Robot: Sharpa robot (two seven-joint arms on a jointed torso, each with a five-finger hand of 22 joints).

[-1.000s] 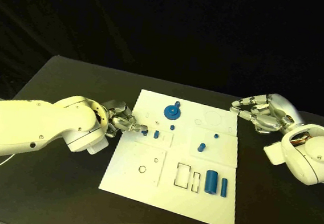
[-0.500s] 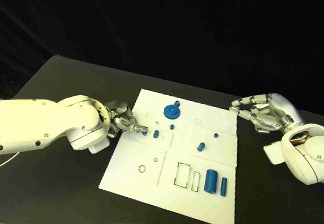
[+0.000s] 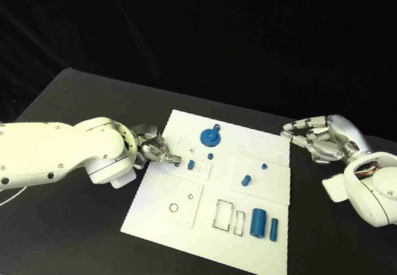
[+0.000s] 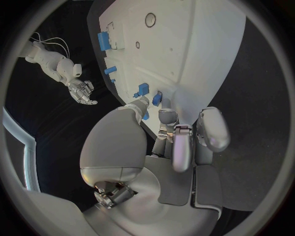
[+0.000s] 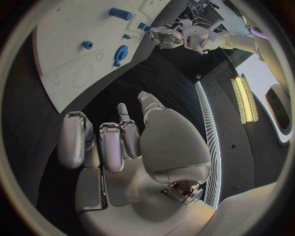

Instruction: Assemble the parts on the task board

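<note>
The white task board [image 3: 174,229] lies mid-table. On it I see a blue gear [image 3: 211,137], a small peg [image 3: 211,156], two small parts [image 3: 191,165] near its left edge, a slanted piece [image 3: 247,180], a cylinder [image 3: 259,223] and a thin bar [image 3: 274,229]. My left hand [image 3: 151,148] sits at the board's left edge with curled fingers. Its fingertips [image 4: 164,115] reach the outermost small part [image 3: 176,162] [image 4: 157,98]; a grip cannot be made out. My right hand [image 3: 319,137] hovers off the board's far right corner, loosely curled and holding nothing.
Outlined slots [image 3: 230,217] and a round hole [image 3: 174,208] mark the board's near half. Black table [image 3: 82,98] surrounds the board. My left forearm [image 3: 43,155] lies across the table's left side. The board [image 5: 80,39] and gear [image 5: 121,50] appear beyond my right hand's fingers [image 5: 110,142].
</note>
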